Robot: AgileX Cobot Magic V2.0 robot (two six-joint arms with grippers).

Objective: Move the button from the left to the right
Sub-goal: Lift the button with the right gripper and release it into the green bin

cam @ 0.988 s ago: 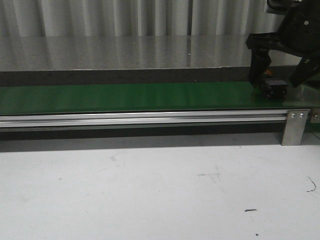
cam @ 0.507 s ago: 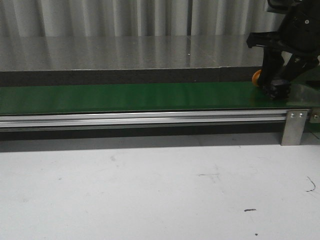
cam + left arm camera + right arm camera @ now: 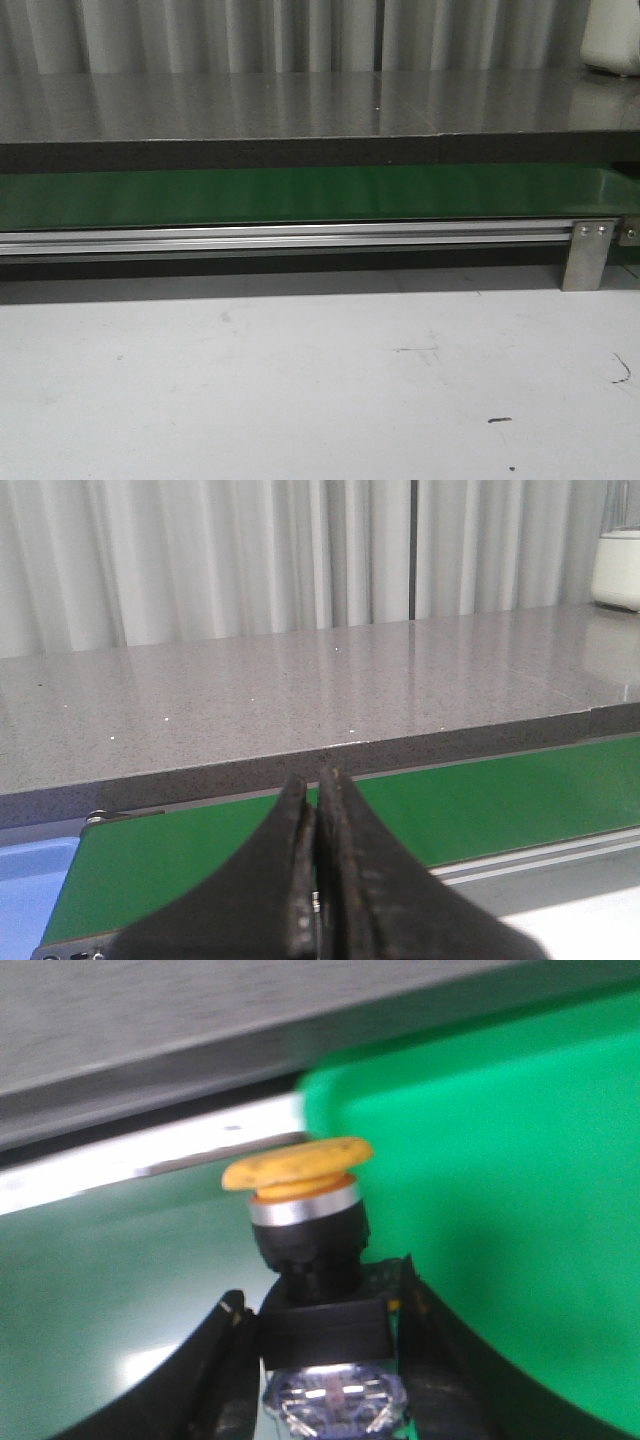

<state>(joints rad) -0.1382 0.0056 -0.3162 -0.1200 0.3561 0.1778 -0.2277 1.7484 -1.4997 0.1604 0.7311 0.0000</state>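
The right claw (image 3: 325, 1360) grips the button (image 3: 305, 1230) by its black square body, one dark finger (image 3: 225, 1360) pressed against each side, so the orange-yellow cap (image 3: 298, 1168) with its silver collar stands clear beyond the fingertips. Behind the held button, past the claw tips, lies a bright green belt surface (image 3: 500, 1180) and a pale metal rail (image 3: 150, 1155), with a grey slab edge further off (the whole wrist picture is somewhat blurred, so finer detail cannot be told). The left claw (image 3: 318, 810) is closed on nothing, its two black fingers (image 3: 295, 880) pressed flat together with only a thin seam between them. Just ahead of its tips runs the green conveyor belt (image 3: 500, 800), and beyond that a speckled grey worktop (image 3: 300, 690) backed by pale curtains (image 3: 200, 550); a white container (image 3: 618, 570) stands on the worktop's far edge, well off to one side of the claw. In the front view neither claw nor button shows: only the green belt (image 3: 300, 195), its aluminium rail (image 3: 300, 238) with a bracket (image 3: 588, 255), and the white surface (image 3: 300, 380) before it.
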